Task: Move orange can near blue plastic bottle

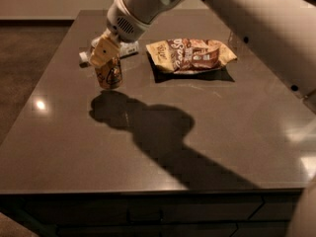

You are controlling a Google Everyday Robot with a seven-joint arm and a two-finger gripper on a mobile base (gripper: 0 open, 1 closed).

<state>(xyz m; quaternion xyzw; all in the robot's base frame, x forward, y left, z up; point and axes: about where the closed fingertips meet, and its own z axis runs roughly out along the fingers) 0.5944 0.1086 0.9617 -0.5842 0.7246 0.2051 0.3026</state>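
Smooth white rounded arm (247, 23), dotted with small dark marks, slotted vent set at the wrist, cream blocky hand (105, 53) placed over the surface's (74, 147) left rear.

Small orange aluminium can (110, 77): silver top is hiding under cream gripper (105, 59) clamping it, counter's (222, 132) far left.
Clear blue-labelled plastic bottle (129, 47): middle is lying behind gripper.
White arm (237, 19): is running off right edge.

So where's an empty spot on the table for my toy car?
The whole front half of the table, this side of the orange can and chip bag, is bare. Crowded: back left, where the gripper holds the can just in front of the blue plastic bottle.
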